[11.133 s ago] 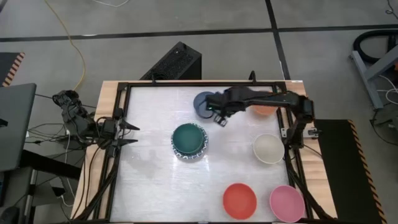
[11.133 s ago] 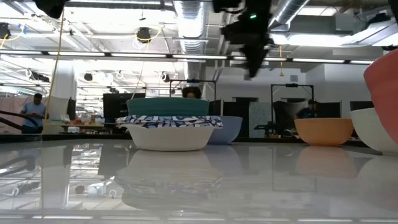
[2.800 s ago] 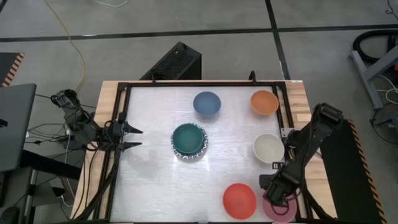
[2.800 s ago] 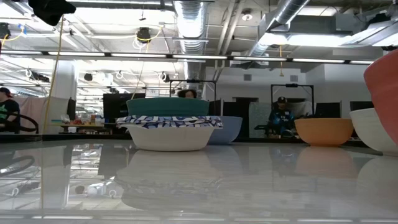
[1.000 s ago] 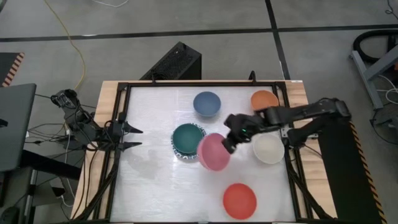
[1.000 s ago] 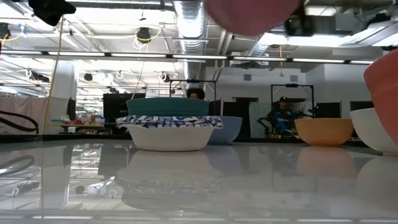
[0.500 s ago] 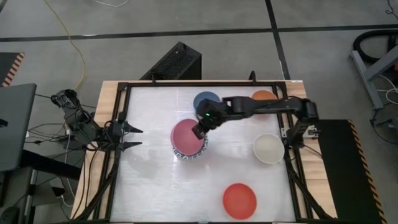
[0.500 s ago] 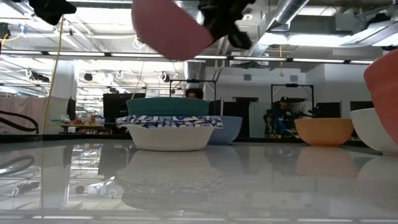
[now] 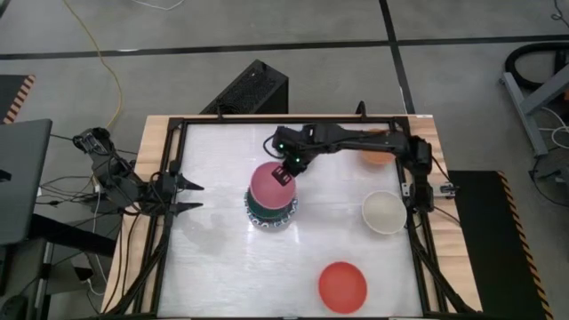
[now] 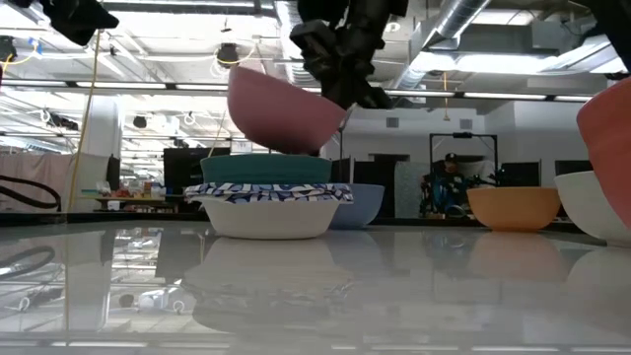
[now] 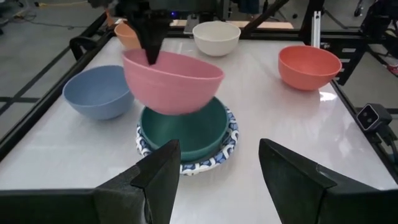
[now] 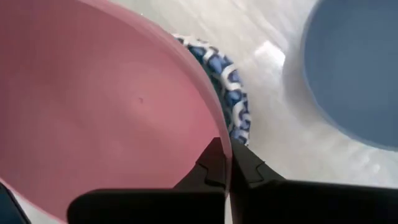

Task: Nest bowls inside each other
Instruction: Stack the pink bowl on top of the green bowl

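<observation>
The right gripper (image 10: 345,94), fingers pinched shut on the pink bowl's (image 9: 272,184) rim, holds it tilted directly above, seemingly just clear of, the green bowl (image 11: 186,134) nested in the blue-patterned stack, while the left gripper (image 9: 191,195) waits open at the table's edge.

pink bowl (image 10: 281,110) above green bowl (image 10: 266,169)

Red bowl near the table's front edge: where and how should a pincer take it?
Grip the red bowl by its thin rim, one finger inside and one outside, coming from above. It sits upright and open-topped, alone, and looks too wide to span.
</observation>
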`<act>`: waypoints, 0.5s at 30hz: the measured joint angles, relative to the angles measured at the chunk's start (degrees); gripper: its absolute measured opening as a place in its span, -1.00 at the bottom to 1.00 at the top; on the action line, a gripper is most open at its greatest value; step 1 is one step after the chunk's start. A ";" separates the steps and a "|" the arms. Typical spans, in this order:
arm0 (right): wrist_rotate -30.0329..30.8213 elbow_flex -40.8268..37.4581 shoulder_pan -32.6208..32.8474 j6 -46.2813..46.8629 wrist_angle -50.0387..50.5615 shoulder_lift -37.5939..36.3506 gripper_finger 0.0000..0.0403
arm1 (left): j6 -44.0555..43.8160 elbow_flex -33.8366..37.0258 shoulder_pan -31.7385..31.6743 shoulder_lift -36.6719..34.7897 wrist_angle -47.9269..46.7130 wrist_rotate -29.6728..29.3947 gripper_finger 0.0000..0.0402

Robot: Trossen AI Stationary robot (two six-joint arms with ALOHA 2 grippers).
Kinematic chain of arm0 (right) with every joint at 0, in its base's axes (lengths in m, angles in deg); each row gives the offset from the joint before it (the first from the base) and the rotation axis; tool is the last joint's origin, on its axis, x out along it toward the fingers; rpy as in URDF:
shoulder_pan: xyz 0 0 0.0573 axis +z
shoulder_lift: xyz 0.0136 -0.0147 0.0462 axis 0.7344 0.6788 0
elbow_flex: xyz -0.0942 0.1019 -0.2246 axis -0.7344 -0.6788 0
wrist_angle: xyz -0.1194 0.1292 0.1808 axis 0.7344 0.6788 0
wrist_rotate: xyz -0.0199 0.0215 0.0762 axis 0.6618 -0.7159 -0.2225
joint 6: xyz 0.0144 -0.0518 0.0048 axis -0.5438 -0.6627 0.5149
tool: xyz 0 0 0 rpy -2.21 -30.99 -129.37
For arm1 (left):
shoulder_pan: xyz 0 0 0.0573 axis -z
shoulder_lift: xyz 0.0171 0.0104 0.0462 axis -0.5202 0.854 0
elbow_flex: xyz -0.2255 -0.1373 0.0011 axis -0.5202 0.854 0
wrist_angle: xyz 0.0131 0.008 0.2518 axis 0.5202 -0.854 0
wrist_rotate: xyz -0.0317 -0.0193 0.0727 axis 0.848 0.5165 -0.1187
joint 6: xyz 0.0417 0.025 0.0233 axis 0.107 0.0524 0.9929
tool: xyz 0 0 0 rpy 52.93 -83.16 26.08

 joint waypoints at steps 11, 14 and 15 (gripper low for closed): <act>-3.21 -0.03 -0.99 -2.74 -1.70 0.67 -0.96 | -0.53 0.00 -0.01 0.00 -0.95 -0.07 0.04; -3.41 0.00 -1.02 -2.95 -1.43 1.64 -0.96 | -0.57 0.00 0.01 0.00 -0.92 -0.12 0.04; -3.56 0.00 -1.04 -3.00 -1.49 1.76 -0.96 | -0.59 0.00 0.01 0.00 -0.92 -0.12 0.04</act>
